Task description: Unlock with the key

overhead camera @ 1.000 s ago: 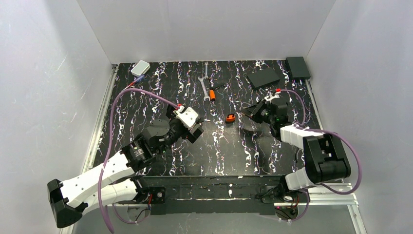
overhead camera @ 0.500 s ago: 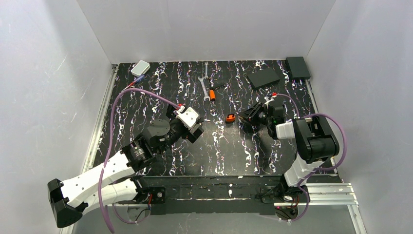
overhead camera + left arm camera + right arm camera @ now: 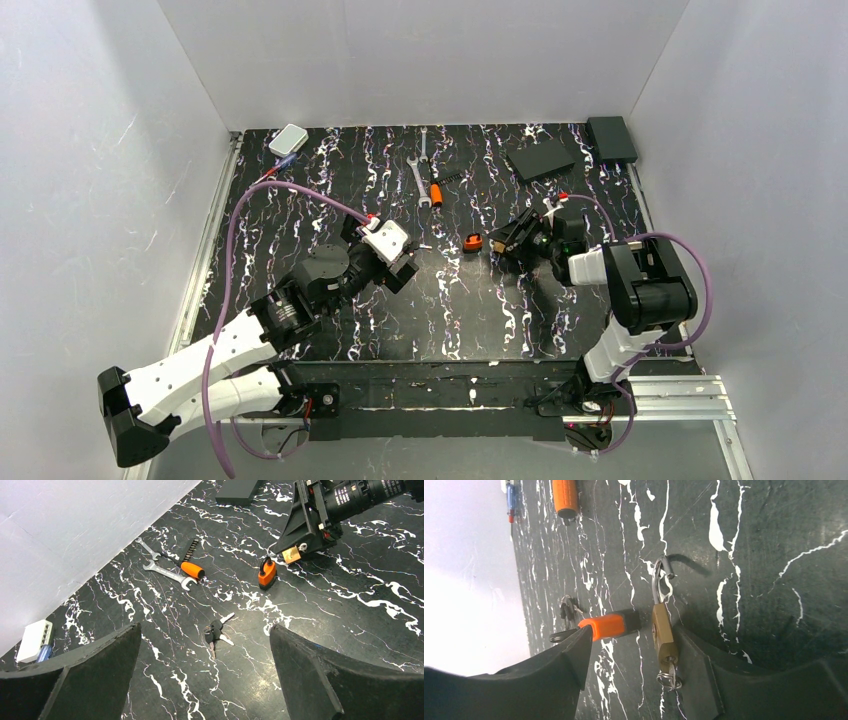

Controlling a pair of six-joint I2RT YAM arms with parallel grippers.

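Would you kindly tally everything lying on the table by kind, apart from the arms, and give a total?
Padlocks: 2 (orange, brass)
Wrenches: 2
Orange-handled tool: 1
Key bunch: 1
Black boxes: 2
White box: 1
Small blue item beside it: 1
Black bit holder: 1
Total: 11
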